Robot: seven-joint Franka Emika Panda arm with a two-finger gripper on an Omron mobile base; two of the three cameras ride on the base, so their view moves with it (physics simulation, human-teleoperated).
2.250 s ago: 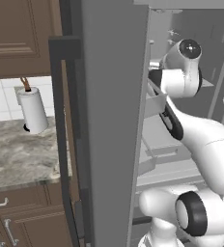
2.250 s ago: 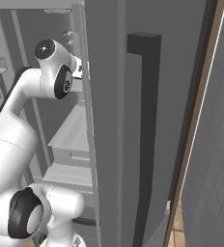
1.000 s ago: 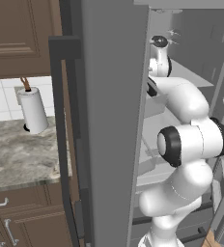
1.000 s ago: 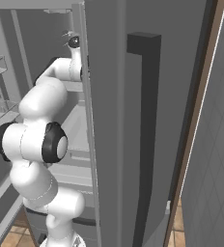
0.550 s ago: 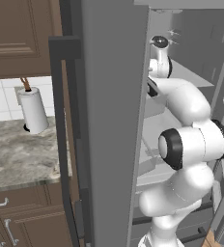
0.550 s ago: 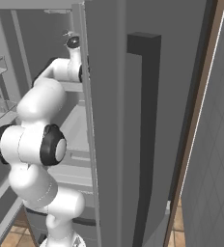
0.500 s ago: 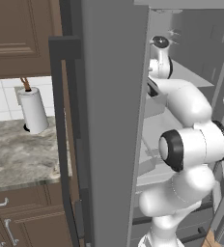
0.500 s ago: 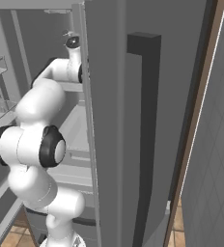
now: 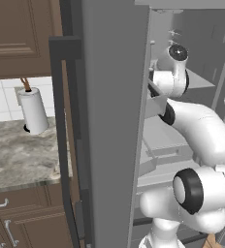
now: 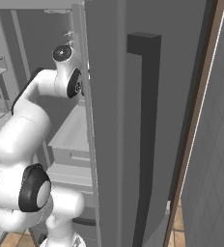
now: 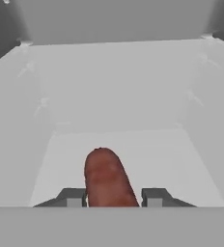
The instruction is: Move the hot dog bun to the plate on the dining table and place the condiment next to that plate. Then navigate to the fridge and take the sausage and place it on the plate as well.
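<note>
1. Reaching deep into the fridge (image 9: 114, 121) is what the white arm is seen doing, with its hand up by a high shelf behind the open door.

2. In the hand view, the sausage (image 11: 108, 178) is seen between the two dark finger tips of the gripper (image 11: 113, 197). The fingers are pressed against its two sides, so it looks clamped.

3. The sausage is dark red and thick. It is found near the front edge of a pale fridge shelf (image 11: 147, 144), about halfway between the left and right side walls. Its far end points toward the back wall.

4. Whether the sausage is resting on the shelf or is lifted a little cannot be told.

5. The step in hand is judged to be the taking of the sausage out of the fridge. This is not yet the last part of the job.

6. For the next move, the sausage should be lifted a little and pulled straight back out, with the fingers kept tight.

7. Care is needed so that the arm is not bumped on the fridge door or the shelves on the way out.

8. After that, the base must be driven to the dining table, and the sausage set down on the plate.

9. Outside the fridge, a white paper towel roll (image 9: 33, 110) is seen standing near the back edge of a marble counter (image 9: 17, 160).
</note>
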